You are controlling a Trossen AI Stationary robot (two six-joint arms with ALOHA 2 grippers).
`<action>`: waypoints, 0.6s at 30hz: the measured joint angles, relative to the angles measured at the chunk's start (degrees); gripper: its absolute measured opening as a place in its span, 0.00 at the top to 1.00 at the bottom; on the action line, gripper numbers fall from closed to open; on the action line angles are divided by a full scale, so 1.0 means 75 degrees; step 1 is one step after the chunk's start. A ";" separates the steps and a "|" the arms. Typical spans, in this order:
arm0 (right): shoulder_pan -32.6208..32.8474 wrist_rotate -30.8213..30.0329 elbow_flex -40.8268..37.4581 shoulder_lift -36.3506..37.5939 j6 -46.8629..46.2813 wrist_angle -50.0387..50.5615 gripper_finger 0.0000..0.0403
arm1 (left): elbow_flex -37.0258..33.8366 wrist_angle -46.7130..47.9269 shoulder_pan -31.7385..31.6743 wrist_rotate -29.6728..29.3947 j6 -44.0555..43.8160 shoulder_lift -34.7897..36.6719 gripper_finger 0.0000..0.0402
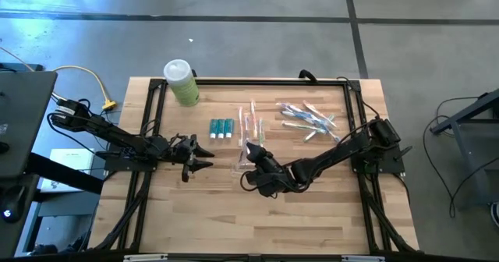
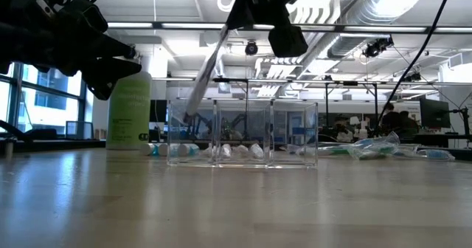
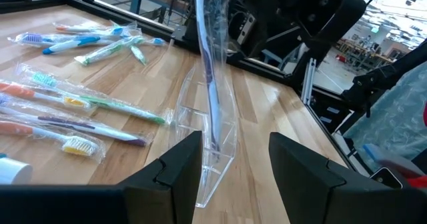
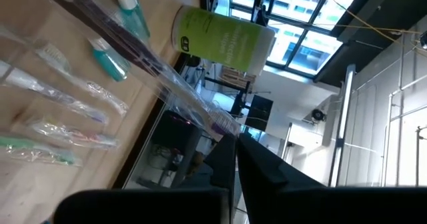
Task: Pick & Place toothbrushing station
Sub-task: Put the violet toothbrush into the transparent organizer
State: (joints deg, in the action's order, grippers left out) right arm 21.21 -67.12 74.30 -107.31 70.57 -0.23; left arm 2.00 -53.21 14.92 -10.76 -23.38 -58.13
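The left gripper [image 1: 204, 157] is found at the table's left-centre, fingers parted and holding nothing, aimed rightward at the organizer [image 1: 243, 164]. In its wrist view the clear organizer [image 3: 212, 139] stands just ahead of the fingertips [image 3: 180, 159], not touched.

The bottle [image 1: 181, 82] stands at the far left corner, and the tubes [image 1: 221, 127] lie between it and the organizer. Neither is engaged.

The wrapped toothbrush [image 2: 203, 74] is held at its upper end by the right gripper [image 1: 256, 154], whose fingers are closed on it. Its long axis is tilted, not upright: the lower end is seen inside the organizer's end compartment [image 2: 190, 133] on the left-arm side, the upper end leaning toward the right arm. Whether the tip rests on the floor of the compartment cannot be told.

Further right, loose toothbrushes [image 1: 309, 118] lie in a scattered group near the table's far right, well apart from both grippers.

Judgement: the placing is part done. The right arm is the working arm; release appears to depend on the brush being stood more nearly vertical within the compartment walls, otherwise tipping out is a risk.
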 joint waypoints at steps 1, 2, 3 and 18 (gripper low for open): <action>0.0000 -0.0001 0.0000 0.0000 -0.0004 0.0000 0.98 | 0.0000 0.0003 0.0000 0.0002 0.0000 0.0000 0.58; 0.0000 0.0001 0.0000 0.0000 -0.0001 0.0000 0.98 | 0.0000 0.0001 -0.0001 0.0001 0.0000 0.0000 0.58; 0.0000 0.0006 0.0000 0.0000 0.0006 0.0000 0.98 | 0.0000 0.0000 0.0000 0.0000 0.0000 0.0000 0.58; 0.0020 0.0058 0.0000 0.0006 0.0165 -0.0172 0.98 | 0.0000 0.0000 0.0000 0.0003 0.0000 0.0000 0.58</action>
State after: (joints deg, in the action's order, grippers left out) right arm 21.36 -66.69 74.30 -107.26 71.81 -1.52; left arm 2.00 -53.21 14.92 -10.74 -23.38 -58.13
